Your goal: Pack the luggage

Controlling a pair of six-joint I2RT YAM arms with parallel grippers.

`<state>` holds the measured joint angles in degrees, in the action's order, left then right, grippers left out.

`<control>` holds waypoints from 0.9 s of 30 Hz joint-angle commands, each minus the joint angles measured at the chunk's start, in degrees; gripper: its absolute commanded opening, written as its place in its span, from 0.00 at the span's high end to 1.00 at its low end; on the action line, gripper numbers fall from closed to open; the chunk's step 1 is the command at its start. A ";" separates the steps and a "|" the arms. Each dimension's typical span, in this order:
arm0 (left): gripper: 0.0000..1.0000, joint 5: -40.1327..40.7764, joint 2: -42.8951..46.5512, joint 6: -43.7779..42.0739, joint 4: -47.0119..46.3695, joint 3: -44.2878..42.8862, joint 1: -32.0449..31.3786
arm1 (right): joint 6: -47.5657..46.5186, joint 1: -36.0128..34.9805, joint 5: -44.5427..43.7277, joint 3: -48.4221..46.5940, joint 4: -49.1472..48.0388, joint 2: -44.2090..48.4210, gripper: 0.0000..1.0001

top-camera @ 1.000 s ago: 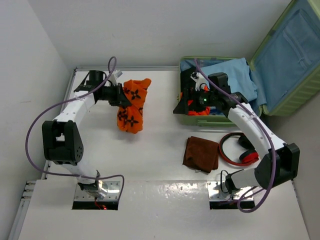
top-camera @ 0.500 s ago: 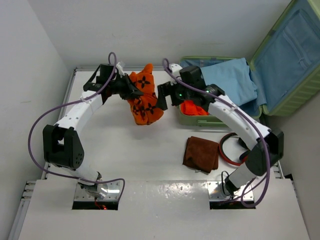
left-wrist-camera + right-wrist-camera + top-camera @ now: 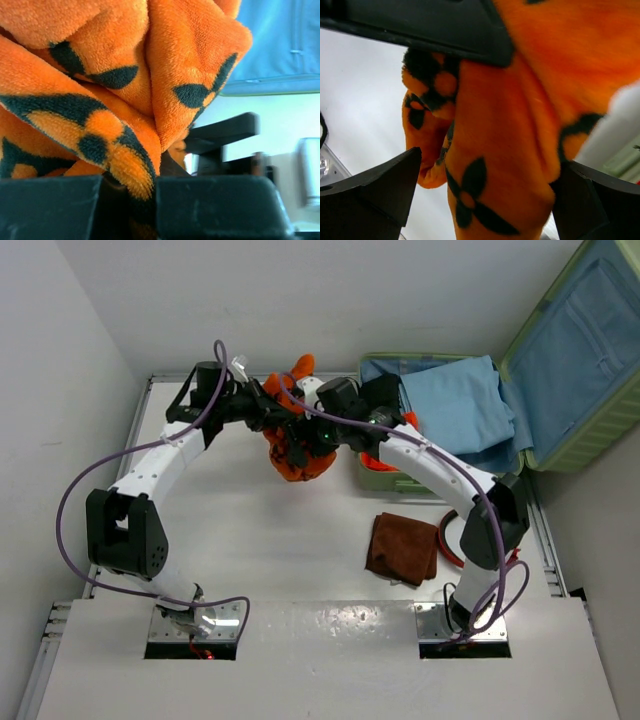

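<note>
One luggage (image 3: 588, 443), upper right, lid open, one blue cloth (image 3: 455, 405) inside. One orange black-patterned fleece (image 3: 296, 456), upper centre: left gripper (image 3: 268, 413) clamped on it, right gripper (image 3: 485, 185) fingers wide apart around it. Lower right: one brown cloth (image 3: 402, 548), one red headphones (image 3: 446, 540) partly behind right arm.

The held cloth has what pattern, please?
Orange cloth, black flower motifs; left wrist view shows it best.

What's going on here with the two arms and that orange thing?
The left hand is shut on an orange fleece cloth with black flower shapes, holding it above the table beside the open luggage. The right hand is wide open, fingers either side of the hanging cloth, not gripping. A blue cloth lies in the luggage; a brown cloth sits on the table.
</note>
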<state>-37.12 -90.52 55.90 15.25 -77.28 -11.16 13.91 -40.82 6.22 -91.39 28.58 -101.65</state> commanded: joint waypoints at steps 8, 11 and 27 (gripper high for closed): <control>1.00 -10.95 2.80 16.85 -23.56 6.06 0.96 | -1.87 -4.10 -8.22 0.60 -6.85 -1.89 0.00; 1.00 -10.95 4.30 21.26 -29.37 8.89 0.96 | -1.08 -3.92 -13.50 2.10 -10.97 -2.33 0.05; 1.00 -11.48 7.73 26.89 -33.70 13.99 -1.23 | 7.09 3.37 -8.60 1.57 -15.12 -2.94 0.03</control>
<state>-43.97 -86.74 79.15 -11.97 -63.75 -10.94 18.46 -37.65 -3.38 -88.73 19.11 -104.40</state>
